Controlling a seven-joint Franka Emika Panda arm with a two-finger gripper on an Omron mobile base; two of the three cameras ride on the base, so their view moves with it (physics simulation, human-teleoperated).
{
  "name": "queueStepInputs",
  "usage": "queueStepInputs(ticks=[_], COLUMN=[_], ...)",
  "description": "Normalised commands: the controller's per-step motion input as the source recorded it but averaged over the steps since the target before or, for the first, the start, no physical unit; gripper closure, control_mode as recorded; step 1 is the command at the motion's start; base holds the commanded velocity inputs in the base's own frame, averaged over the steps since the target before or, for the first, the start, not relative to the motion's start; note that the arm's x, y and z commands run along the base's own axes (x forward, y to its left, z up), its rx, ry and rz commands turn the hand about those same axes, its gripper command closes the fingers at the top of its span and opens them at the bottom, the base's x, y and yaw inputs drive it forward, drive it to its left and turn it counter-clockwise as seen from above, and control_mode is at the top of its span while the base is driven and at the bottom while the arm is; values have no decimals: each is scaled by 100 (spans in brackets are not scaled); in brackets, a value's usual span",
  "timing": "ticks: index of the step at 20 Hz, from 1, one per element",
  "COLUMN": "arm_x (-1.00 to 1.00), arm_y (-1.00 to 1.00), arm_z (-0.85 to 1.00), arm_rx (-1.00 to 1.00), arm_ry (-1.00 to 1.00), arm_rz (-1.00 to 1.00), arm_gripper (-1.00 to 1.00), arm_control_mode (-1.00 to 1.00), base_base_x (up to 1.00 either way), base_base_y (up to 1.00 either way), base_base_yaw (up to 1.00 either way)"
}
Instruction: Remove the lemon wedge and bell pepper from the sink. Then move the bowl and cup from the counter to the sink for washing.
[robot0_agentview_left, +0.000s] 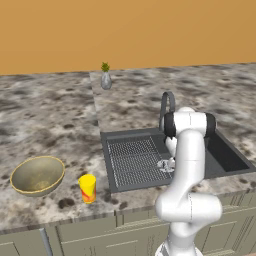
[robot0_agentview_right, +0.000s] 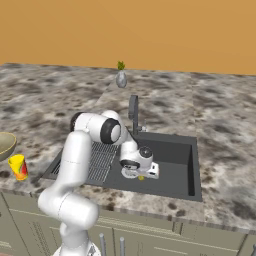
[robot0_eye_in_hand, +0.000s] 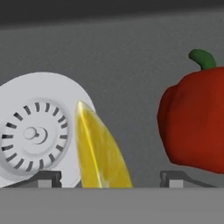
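Reaching down into the sink (robot0_agentview_right: 190, 165), the jaws (robot0_eye_in_hand: 109, 180) stand apart, gripping nothing. Between the tips stands the lemon (robot0_eye_in_hand: 99, 153), nearer the left tip, overlapping the pale drain (robot0_eye_in_hand: 35, 131). Outside the right tip sits the pepper (robot0_eye_in_hand: 194, 127). On the tabletop (robot0_agentview_left: 50, 105), left of the sink, rest bowl (robot0_agentview_left: 37, 175) and cup (robot0_agentview_left: 88, 188).

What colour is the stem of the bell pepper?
Green, on the red bell pepper; clearest in the hand view.
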Motion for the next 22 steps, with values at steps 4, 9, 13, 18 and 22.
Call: queueStepInputs(ticks=[4, 9, 13, 18, 22], arm_x=[1, 0, -4, -8, -17], arm_y=[-4, 0, 0, 0, -3], arm_z=[-6, -2, -1, 0, 0], arm_rx=[1, 0, 1, 4, 1], arm_ry=[0, 0, -1, -2, -3], arm_rz=[0, 0, 0, 0, -1], arm_gripper=[100, 100, 100, 100, 100], arm_control_mode=[-100, -100, -100, -100, -100], base_base_x=[0, 0, 0, 0, 0], base_base_y=[0, 0, 0, 0, 0], base_base_yaw=[0, 0, 0, 0, 0])
